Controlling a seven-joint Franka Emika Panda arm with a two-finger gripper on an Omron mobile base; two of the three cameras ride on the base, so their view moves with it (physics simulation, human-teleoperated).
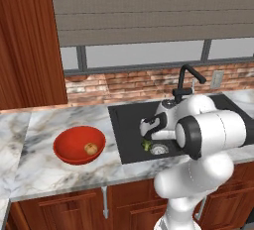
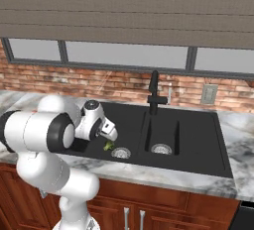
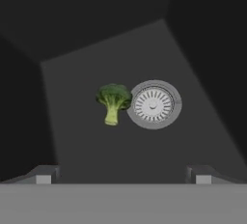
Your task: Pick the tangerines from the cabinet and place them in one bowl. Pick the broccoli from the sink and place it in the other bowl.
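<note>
Kitchen counter, grey-veined marble (image 1: 44, 167), set under a brick backsplash and a shuttered window; reddish-brown cabinet (image 1: 27, 40) at the far left.

Item one: black double-basin sink (image 2: 198, 140) with black faucet (image 2: 155, 92). We found the broccoli (image 3: 113, 101) lying on the floor of the left basin, touching or just beside the silver drain (image 3: 154, 104), stem towards the near side. It lay there, we judged, as the piece yet to be fetched.

Item two: gripper (image 3: 123, 175), lowered over that basin and pointing down at the floret. We noted its jaws spread wide and empty, one tip to either side of the broccoli in the hand view and well above it, a stance we took as lining up for a descent.

Item three: red bowl (image 1: 62, 152) on the counter left of the sink, with one small, round tan-brown item (image 1: 91, 148) inside, to the right of centre. We could not place either tangerine or the other bowl.
</note>
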